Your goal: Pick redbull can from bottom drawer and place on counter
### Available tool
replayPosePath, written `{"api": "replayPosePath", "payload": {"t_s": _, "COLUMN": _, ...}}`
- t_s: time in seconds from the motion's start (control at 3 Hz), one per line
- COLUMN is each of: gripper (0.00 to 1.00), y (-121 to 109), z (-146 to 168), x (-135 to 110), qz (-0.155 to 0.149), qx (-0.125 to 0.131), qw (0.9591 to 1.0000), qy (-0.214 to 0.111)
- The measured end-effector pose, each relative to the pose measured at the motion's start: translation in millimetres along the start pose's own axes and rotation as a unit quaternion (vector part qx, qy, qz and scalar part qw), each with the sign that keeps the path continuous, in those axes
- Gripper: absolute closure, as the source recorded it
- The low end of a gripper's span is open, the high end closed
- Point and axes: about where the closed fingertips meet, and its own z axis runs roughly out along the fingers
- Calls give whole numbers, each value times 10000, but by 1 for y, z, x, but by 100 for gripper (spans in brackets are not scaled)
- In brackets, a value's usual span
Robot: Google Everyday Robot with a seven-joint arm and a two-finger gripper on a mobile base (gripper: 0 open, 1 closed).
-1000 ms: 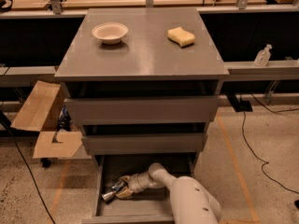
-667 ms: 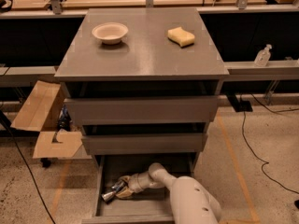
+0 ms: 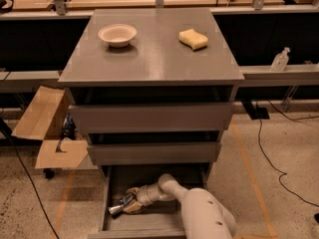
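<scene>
The bottom drawer (image 3: 112, 183) is pulled open at the foot of the grey cabinet. The redbull can (image 3: 117, 207) lies on its side on the drawer floor, its silver end pointing left. My gripper (image 3: 127, 202) reaches into the drawer from the right, and its fingers sit around the can. My white arm fills the lower right of the drawer. The counter (image 3: 154, 54) is the wide grey top above.
A white bowl (image 3: 117, 34) and a yellow sponge (image 3: 193, 39) sit on the counter. Two wider drawers (image 3: 152, 116) stick out above the open one. An open cardboard box (image 3: 47, 128) stands on the floor at left. Cables run across the floor at right.
</scene>
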Motion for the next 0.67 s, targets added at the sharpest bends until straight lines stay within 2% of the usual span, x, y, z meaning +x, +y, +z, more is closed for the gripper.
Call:
{"api": "replayPosePath", "payload": {"t_s": 0.33, "gripper": 0, "y": 0, "z": 0, "x": 0, "qz": 0, "qx": 0, "qw": 10000, "qy": 0}}
{"api": "replayPosePath", "payload": {"t_s": 0.67, "gripper": 0, "y": 0, "z": 0, "x": 0, "qz": 0, "qx": 0, "qw": 10000, "qy": 1}}
